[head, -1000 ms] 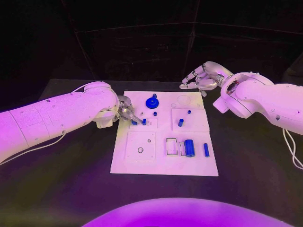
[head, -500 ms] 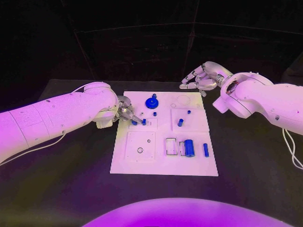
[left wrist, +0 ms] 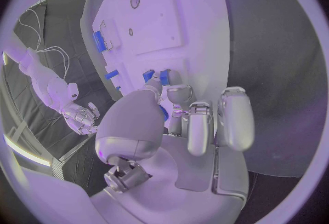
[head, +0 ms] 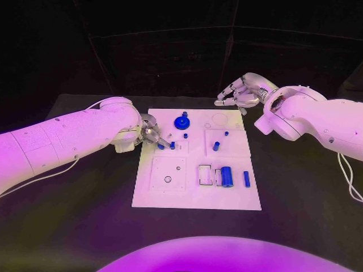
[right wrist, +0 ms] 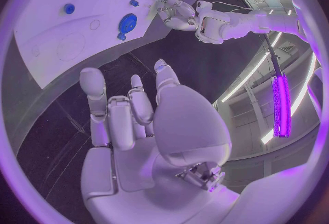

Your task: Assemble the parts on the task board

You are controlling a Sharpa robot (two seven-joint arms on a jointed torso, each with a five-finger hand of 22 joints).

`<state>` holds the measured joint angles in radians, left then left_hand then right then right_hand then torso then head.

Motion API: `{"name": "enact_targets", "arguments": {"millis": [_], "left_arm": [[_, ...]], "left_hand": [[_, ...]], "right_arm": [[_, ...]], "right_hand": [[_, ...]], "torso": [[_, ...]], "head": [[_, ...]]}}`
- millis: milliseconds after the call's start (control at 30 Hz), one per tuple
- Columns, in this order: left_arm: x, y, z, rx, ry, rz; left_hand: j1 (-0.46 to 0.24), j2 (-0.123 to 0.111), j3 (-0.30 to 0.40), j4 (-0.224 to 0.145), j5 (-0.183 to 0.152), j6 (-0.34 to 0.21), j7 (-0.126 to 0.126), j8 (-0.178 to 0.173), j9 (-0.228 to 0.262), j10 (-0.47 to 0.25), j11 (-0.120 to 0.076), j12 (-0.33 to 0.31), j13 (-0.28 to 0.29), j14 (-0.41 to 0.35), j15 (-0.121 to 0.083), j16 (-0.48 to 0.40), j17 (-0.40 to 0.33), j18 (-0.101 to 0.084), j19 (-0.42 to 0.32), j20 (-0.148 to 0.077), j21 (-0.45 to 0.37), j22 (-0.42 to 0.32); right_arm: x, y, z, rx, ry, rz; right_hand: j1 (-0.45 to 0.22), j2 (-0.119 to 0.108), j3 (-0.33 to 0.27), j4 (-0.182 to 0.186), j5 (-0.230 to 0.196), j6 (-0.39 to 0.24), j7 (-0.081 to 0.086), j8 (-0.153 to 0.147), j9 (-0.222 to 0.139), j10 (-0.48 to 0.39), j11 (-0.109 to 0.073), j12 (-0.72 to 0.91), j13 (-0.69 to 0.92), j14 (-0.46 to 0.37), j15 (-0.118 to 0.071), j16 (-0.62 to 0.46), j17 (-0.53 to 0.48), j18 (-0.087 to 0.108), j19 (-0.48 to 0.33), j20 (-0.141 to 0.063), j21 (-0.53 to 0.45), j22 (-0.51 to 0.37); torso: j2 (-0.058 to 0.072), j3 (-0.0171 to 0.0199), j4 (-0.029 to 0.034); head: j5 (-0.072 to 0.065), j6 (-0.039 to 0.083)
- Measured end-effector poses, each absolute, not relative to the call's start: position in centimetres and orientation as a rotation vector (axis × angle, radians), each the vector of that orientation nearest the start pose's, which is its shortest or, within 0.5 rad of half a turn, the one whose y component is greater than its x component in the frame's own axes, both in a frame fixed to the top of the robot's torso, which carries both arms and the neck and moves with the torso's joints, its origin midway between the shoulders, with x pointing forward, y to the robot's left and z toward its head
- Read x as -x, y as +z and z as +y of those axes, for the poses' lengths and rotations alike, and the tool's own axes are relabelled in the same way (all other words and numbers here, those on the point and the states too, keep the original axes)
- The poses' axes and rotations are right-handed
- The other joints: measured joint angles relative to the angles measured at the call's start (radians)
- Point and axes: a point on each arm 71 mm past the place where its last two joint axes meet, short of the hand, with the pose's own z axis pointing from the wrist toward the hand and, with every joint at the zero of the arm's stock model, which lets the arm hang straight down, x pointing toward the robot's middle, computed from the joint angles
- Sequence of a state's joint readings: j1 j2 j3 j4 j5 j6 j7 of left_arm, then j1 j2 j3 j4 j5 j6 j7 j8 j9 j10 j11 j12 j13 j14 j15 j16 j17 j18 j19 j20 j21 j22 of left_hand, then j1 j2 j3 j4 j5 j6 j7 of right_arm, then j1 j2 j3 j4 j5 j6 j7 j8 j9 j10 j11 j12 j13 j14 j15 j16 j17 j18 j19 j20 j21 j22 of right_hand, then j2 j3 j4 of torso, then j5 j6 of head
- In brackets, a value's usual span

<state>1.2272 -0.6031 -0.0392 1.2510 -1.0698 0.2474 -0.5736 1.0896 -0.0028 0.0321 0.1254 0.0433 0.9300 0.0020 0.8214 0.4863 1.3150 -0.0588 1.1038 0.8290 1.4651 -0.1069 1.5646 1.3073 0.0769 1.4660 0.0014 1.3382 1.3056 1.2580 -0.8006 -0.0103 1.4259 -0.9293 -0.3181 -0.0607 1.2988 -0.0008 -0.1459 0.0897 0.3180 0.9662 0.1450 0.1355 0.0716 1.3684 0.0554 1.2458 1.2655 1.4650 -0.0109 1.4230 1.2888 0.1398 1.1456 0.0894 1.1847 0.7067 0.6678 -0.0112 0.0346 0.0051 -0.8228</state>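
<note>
The white task board (head: 169, 192) lies in the middle of the black table. My left hand (head: 151, 135) is low over the board's left edge and pinches a small blue peg (head: 160, 146) at its fingertips; a second peg (head: 172, 145) stands just beside it. The left wrist view shows the fingertips (left wrist: 169, 82) at these two pegs (left wrist: 148, 75). A blue round knob (head: 182, 121) stands near the far edge. A thick blue cylinder (head: 227, 177) and a slim blue bar (head: 247, 179) lie at the near right. My right hand (head: 241, 93) hovers beyond the board's far edge, fingers apart, empty.
More small blue pegs (head: 185, 136), (head: 227, 134), (head: 216, 147) stand mid-board. A square plate with a small hole (head: 168, 179) sits at the board's near left. Black table (head: 75, 226) surrounds the board. The right wrist view shows the knob (right wrist: 128, 22) and my left hand (right wrist: 177, 14).
</note>
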Motion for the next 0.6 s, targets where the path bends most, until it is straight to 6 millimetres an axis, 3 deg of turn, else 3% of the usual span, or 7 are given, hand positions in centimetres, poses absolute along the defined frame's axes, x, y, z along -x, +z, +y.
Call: {"name": "enact_targets", "arguments": {"millis": [600], "left_arm": [[-52.10,-23.45,17.64,0.161,-0.308,2.409]], "left_hand": [[0.015,0.005,-0.004,-0.004,0.000,0.000,0.000,0.000,0.001,0.000,0.000,0.000,0.002,0.000,0.000,0.000,0.000,0.000,0.000,0.000,0.000,0.001]], "right_arm": [[-51.97,-15.64,-21.33,-0.356,0.875,1.696]], "right_hand": [[0.000,0.000,0.000,0.000,0.000,0.000,0.000,0.000,0.000,0.000,0.000,0.000,0.000,0.000,0.000,0.000,0.000,0.000,0.000,0.000,0.000,0.000]], "torso": [[0.000,0.0004,0.0002]], "head": [[0.000,0.001]]}}
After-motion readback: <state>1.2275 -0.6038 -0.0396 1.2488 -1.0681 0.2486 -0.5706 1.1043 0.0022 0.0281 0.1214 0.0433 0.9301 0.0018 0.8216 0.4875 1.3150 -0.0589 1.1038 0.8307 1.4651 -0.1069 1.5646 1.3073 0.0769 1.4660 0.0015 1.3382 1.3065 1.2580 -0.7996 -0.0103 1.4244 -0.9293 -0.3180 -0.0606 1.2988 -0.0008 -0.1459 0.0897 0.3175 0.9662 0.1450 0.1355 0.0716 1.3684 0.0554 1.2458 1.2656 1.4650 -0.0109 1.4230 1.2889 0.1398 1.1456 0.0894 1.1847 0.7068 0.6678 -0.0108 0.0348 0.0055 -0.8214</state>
